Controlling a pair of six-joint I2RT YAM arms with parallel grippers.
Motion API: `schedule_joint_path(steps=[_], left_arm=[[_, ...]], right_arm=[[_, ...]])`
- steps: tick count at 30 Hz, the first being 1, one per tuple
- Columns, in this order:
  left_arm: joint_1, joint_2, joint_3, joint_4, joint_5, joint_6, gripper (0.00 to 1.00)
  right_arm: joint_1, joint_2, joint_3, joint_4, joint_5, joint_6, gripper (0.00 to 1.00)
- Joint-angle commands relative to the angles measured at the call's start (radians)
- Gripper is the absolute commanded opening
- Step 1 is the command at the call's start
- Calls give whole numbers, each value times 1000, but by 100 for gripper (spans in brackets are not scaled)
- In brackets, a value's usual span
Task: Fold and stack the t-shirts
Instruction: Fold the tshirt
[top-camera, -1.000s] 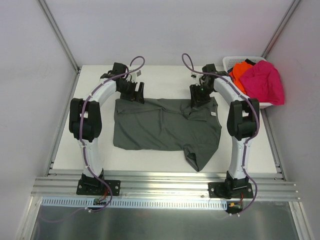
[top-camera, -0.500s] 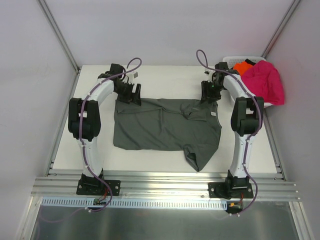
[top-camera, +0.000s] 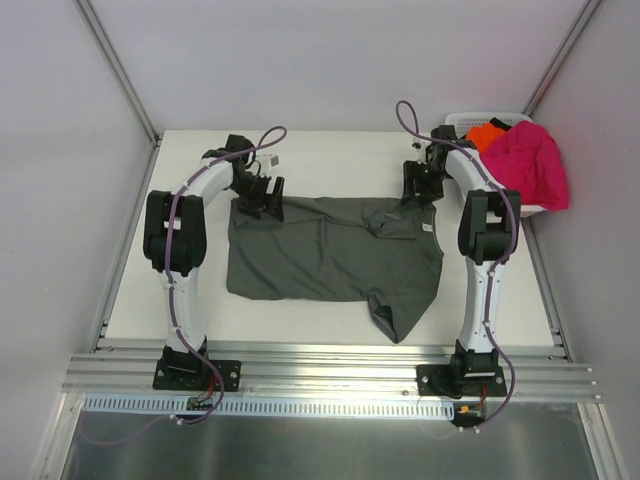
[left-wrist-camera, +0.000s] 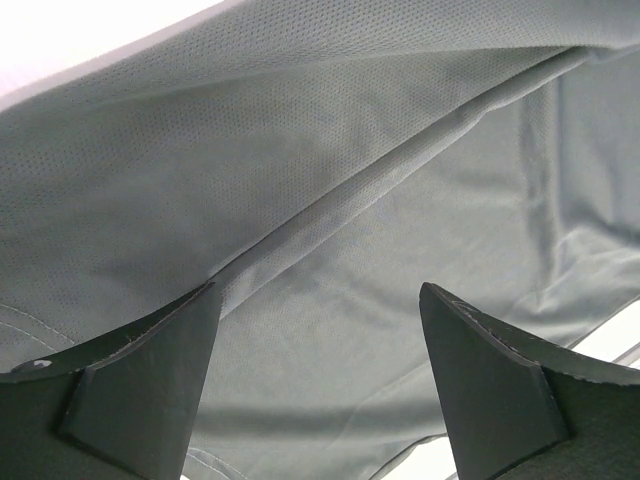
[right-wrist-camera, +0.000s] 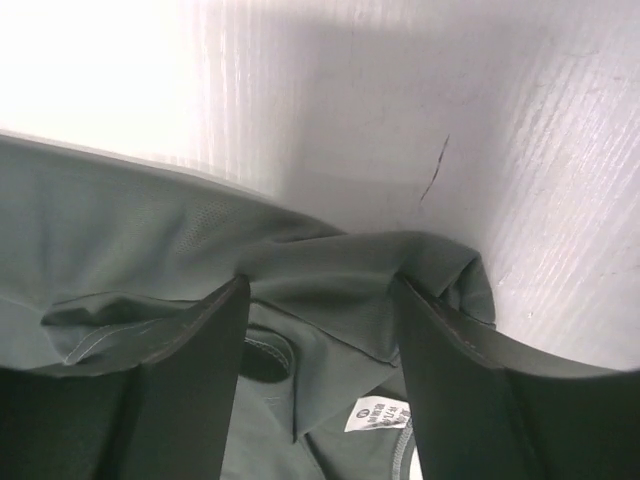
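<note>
A large dark grey-green t-shirt lies spread on the white table, one sleeve hanging toward the front edge. My left gripper is open over its far left corner; the left wrist view shows the cloth and a hem between the spread fingers. My right gripper is open over the far right corner; the right wrist view shows bunched cloth and a white label between the fingers. A magenta-pink shirt and an orange shirt lie in the basket.
A white lattice basket stands at the back right corner. White walls with metal posts enclose the table on three sides. A metal rail runs along the front edge, carrying both arm bases.
My right gripper has moved from the shirt's collar area back and right to the far right corner. My left gripper has shifted slightly down onto the far left corner. The shirt has barely moved.
</note>
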Motion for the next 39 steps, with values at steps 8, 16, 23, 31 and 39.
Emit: schedule_joint_path(steps=[8, 16, 23, 31, 39], left_arm=[[-8, 42, 84, -116, 9, -38, 82], [32, 92, 257, -153, -149, 35, 84], [86, 183, 484, -238, -191, 57, 84], [89, 31, 307, -242, -145, 26, 68], [106, -86, 221, -297, -96, 19, 54]], right_arm=[[-38, 55, 174, 34, 81, 50, 70], [-55, 78, 227, 49, 92, 55, 71], [-53, -29, 182, 49, 92, 50, 71], [-53, -170, 95, 43, 81, 68, 71], [-23, -241, 35, 39, 33, 105, 71]])
